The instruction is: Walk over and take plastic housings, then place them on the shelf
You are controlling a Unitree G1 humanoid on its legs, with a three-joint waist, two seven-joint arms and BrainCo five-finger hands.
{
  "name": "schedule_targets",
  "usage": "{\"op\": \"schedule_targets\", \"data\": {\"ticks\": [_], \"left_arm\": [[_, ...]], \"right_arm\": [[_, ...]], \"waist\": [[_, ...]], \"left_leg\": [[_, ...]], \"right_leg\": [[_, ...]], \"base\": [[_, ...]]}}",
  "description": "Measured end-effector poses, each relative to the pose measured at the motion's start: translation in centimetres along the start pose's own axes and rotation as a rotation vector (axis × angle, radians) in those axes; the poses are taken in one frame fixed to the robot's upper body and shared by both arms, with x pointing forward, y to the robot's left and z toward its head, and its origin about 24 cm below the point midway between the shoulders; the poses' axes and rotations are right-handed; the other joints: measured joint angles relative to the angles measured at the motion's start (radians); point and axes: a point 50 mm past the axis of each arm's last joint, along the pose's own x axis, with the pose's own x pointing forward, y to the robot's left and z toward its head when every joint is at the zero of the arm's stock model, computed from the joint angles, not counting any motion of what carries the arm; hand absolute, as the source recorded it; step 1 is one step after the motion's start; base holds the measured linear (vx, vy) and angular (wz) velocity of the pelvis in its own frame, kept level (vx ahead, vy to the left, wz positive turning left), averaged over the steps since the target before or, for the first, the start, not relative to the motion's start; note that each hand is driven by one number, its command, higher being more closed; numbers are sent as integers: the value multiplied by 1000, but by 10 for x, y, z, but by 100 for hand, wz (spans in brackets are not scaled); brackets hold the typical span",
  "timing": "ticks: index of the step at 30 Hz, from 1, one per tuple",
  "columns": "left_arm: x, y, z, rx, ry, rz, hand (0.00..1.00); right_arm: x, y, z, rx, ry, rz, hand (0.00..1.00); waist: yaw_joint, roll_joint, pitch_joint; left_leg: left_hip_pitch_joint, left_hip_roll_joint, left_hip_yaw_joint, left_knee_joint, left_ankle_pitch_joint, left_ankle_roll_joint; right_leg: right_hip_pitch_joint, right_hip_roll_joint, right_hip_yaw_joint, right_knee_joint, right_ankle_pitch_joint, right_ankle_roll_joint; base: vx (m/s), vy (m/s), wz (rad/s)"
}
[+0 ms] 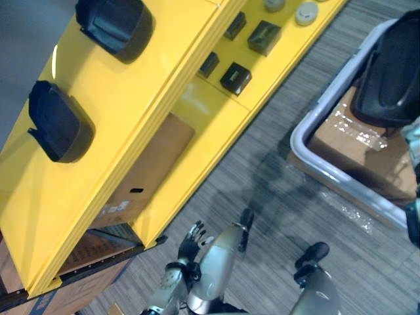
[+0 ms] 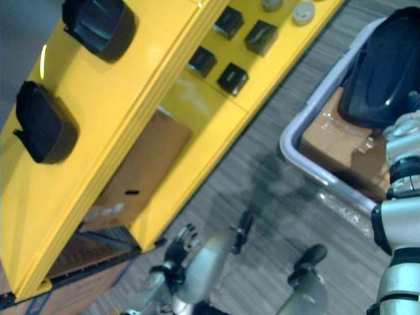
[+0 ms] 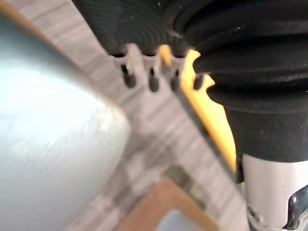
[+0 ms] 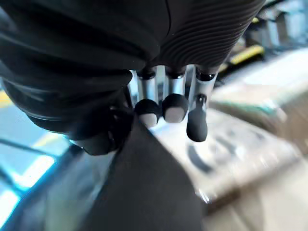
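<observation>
R hand holds black housing by grey bin.
Fingers curled on it; two more housings atop yellow shelf; L hand low, fingers loose.

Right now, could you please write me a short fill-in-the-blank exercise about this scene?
The shelf is ____. On its top board lie ____ dark housings. The right hand holds a third ____. The grey bin holds a cardboard ____.
Missing: yellow; two; housing; box.
</observation>
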Motion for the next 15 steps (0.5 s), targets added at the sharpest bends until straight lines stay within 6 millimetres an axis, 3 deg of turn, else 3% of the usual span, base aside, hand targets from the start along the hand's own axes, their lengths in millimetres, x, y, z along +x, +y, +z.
{"op": "schedule_targets", "data": {"ticks": [5,11,15], "left_arm": [[-7,11,6,-41,-45,49,0],[-9,9,27,-44,-140,46,0],[-9,-4,56,-11,-254,-4,0]], "right_arm": [[-6,5,30,-29,-200,31,100],[-16,15,40,-12,-289,74,100],[-22,23,40,21,-299,93,100]], "waist": [[-51,-48,35],[-113,-107,77],[-145,-125,89]], "left_leg": [[60,25,20,-24,-6,-5],[136,47,51,-78,-1,-13],[192,52,67,-113,2,-17]], "right_leg": [[45,30,20,-35,7,-5],[105,57,45,-84,27,-7],[146,67,54,-112,40,-14]], "base": [[4,-22,-17],[53,-37,-15],[57,-9,-11]]}}
